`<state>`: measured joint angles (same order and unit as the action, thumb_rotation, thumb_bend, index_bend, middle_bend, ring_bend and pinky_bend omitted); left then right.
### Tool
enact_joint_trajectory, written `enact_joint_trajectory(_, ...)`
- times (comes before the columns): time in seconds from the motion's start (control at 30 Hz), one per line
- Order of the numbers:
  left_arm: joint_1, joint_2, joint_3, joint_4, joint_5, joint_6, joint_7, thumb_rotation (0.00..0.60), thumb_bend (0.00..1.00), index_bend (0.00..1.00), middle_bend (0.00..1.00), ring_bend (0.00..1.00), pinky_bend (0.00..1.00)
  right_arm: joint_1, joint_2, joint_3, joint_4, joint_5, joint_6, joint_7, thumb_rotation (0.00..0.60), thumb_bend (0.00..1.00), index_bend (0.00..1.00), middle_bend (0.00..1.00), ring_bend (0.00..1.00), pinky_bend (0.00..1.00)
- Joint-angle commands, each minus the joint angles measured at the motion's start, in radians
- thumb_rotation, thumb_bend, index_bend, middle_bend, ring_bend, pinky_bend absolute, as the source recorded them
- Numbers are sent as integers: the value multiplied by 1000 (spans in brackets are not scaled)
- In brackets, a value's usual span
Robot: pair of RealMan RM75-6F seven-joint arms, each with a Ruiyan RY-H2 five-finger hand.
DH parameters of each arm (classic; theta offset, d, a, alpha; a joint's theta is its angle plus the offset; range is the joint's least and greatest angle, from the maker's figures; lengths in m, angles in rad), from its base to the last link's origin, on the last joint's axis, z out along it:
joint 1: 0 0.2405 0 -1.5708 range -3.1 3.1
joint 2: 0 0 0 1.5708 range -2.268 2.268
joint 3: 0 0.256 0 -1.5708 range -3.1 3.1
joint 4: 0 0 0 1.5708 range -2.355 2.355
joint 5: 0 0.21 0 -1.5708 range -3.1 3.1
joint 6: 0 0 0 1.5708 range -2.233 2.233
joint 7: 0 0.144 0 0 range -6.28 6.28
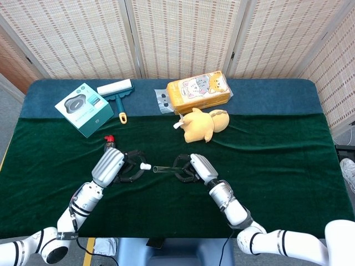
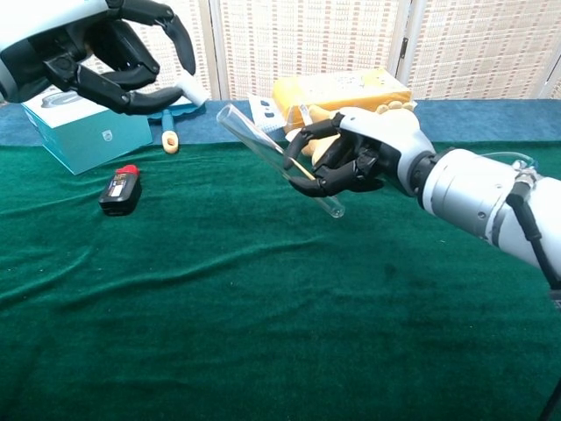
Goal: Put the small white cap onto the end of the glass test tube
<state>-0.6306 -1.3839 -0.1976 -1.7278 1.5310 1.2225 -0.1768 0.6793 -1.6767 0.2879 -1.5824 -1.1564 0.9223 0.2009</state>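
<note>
My right hand [image 1: 191,167] [image 2: 351,162] grips the glass test tube [image 1: 164,168] [image 2: 272,155] above the green cloth, its open end pointing toward my left hand. My left hand [image 1: 117,164] [image 2: 105,57] pinches the small white cap [image 1: 145,165] [image 2: 191,89] at its fingertips. In the head view the cap sits just left of the tube's open end, with a small gap between them. Both hands hover over the middle of the table.
A small black device with a red top [image 1: 109,141] [image 2: 120,189] lies behind the left hand. A teal box [image 1: 84,108], a lint roller [image 1: 116,92], a yellow tissue pack [image 1: 198,90] and a yellow plush toy [image 1: 202,123] lie along the back.
</note>
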Motion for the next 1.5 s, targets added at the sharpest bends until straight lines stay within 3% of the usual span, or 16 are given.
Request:
enact_joint_trajectory(0.03,3,-26,-1,10,10,27,38,600,482,616,1000,916,853,1,-5,2,1,-1,3,8,600,640,805,1000,1000,1000)
enact_joint_trajectory(0.4,7,-77,9,27,38,74,87,600,482,623,1000,916,853,-3,-15,2,6,-3,18,24,600,641,805,1000,1000,1000)
enact_joint_trajectory(1.5,-3,-110,11,43,28,72,119,600,483,628,1000,917,853,5,-26,4,-2,-9,27,31,600,644,805,1000,1000,1000)
